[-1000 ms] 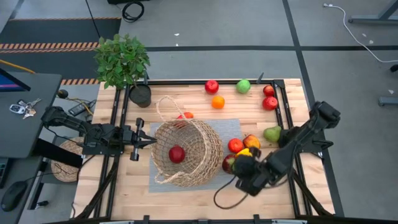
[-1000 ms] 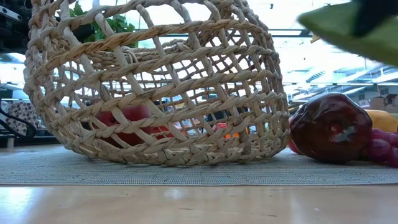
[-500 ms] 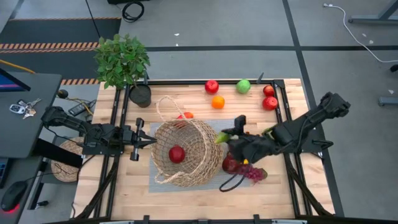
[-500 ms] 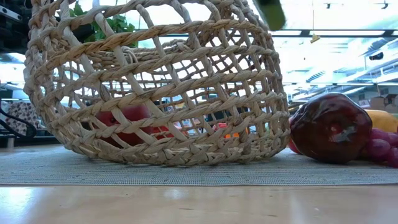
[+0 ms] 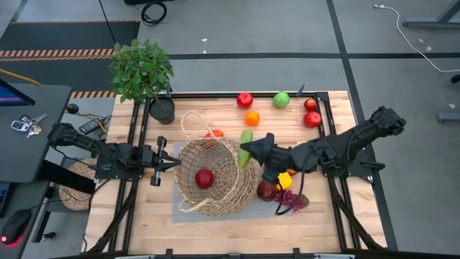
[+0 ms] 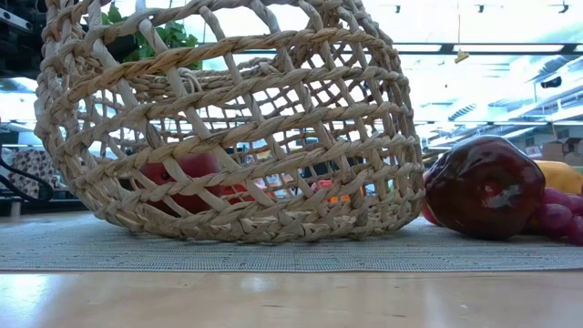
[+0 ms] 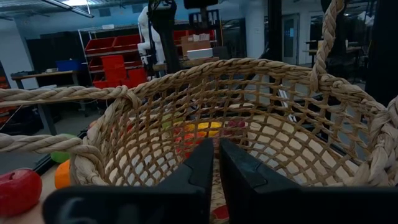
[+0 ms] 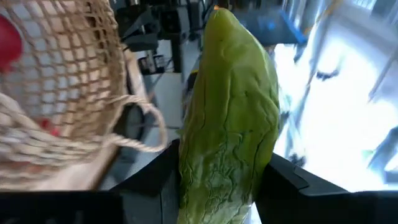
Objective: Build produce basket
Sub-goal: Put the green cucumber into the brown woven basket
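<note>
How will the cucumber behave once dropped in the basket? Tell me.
The cucumber, held in the right hand, looks stiff, so it should drop whole. Being long and rounded, it may roll. The basket lies tilted, so it could slide toward the apple.

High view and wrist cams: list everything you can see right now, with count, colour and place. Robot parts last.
basket: one, tan wicker, mat centre
red apple: one, inside basket
cucumber: one, green, held at basket's right rim
fruit pile: dark red apple, yellow piece, purple grapes, right of basket
far-edge fruit: three red, one green, one orange
potted plant: one, green, far-left corner
left gripper: shut, at basket's left side
right gripper: shut on cucumber
</note>
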Controlling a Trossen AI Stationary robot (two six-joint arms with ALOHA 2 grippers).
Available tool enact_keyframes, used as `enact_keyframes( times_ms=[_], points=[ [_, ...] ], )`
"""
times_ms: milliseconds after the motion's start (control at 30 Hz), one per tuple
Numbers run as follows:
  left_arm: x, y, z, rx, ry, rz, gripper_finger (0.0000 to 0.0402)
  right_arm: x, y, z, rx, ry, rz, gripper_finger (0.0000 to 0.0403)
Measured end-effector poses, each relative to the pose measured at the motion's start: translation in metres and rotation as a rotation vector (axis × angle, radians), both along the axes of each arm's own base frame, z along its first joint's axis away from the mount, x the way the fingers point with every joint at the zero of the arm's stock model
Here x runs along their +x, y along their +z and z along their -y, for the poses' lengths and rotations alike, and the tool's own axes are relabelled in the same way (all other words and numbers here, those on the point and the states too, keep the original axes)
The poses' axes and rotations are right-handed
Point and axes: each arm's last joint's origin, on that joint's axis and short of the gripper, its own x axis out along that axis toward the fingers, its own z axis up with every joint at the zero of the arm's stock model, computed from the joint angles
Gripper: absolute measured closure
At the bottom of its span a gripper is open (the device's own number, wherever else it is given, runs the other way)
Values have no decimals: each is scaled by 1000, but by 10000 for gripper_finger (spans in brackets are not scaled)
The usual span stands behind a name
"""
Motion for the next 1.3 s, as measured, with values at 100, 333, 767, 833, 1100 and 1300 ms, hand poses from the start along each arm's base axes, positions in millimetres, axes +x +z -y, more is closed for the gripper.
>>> enact_keyframes(
  times_ms=[100, 333, 767, 833, 1100, 1300],
  points=[
    [0, 0, 0, 0, 0, 0, 371, 4, 2, 4, -91, 40, -3, 240],
    [0, 0, 0, 0, 0, 0, 370, 13, 1, 18, -108, 56, -11, 240],
    [0, 0, 0, 0, 0, 0, 374, 21, 13, 68, 596, 412, 118, 240],
    [0, 0, 0, 0, 0, 0, 372, 22, 13, 77, 684, 481, 100, 240],
    [0, 0, 0, 0, 0, 0, 367, 16, 33, 89, 855, 872, 126, 240],
    [0, 0, 0, 0, 0, 0, 374, 20, 31, 98, 992, 718, 162, 240]
  ],
)
